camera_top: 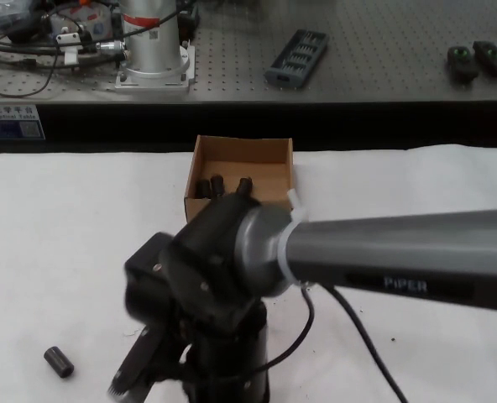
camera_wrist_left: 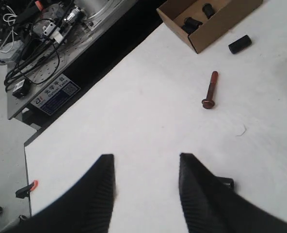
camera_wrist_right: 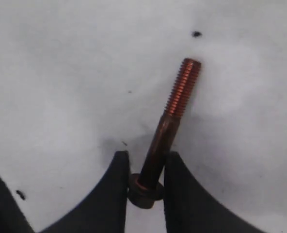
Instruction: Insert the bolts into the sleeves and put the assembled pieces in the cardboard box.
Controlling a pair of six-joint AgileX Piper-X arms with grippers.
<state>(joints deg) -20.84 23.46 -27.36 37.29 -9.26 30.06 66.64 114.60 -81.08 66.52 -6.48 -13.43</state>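
Observation:
A copper bolt [camera_wrist_right: 168, 127] lies on the white cloth, and my right gripper [camera_wrist_right: 146, 158] is shut on its head. In the high view that arm comes in from the right, its gripper [camera_top: 135, 374] low at the front of the cloth. The cardboard box [camera_top: 240, 159] stands behind it with several dark pieces [camera_top: 219, 185] inside. My left gripper [camera_wrist_left: 146, 179] hangs open over bare cloth, holding nothing. Farther from it lie another bolt [camera_wrist_left: 209, 90], a loose black sleeve [camera_wrist_left: 240, 43] and the box [camera_wrist_left: 221, 22].
One more black sleeve [camera_top: 58, 361] lies at the front left of the cloth. Behind the cloth runs a metal breadboard bench with a silver post [camera_top: 152, 42], cables and a black tray [camera_top: 296, 54]. A cable [camera_top: 358, 336] trails from the arm.

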